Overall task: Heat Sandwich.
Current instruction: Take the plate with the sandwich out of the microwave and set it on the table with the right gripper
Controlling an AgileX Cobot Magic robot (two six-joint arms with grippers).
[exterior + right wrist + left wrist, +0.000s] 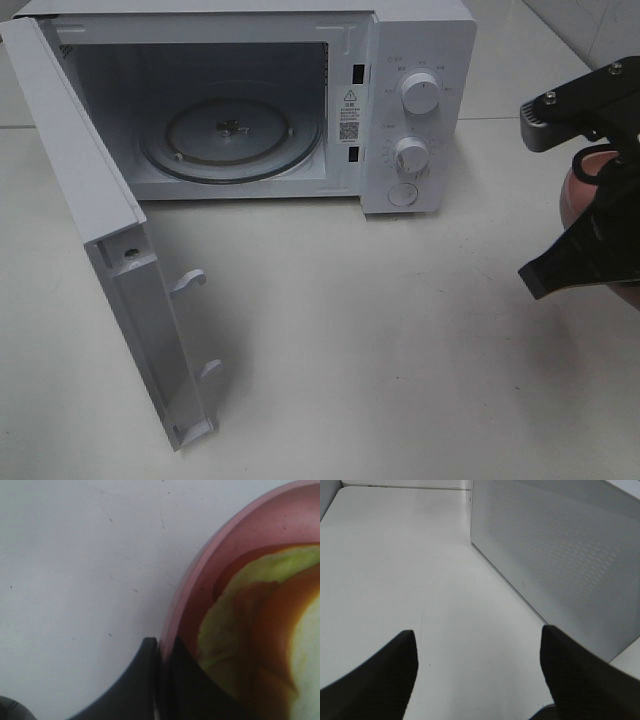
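The sandwich [250,605] lies on a round pink plate [200,565]; green lettuce, a red layer and white bread show in the right wrist view. My right gripper [159,645] is shut on the plate's rim, one finger inside and one outside. In the high view the right arm [595,245] sits at the far right edge, right of the microwave [420,100], with a bit of the pink plate [577,190] behind it; the sandwich is hidden there. My left gripper [477,630] stands open over bare table, nothing between its fingers, and is outside the high view.
The white microwave's door [110,230] swings wide open toward the front left. Its glass turntable [230,130] is bare. Two knobs [418,95] are on its right panel. The microwave's open door stands close beside the left gripper.
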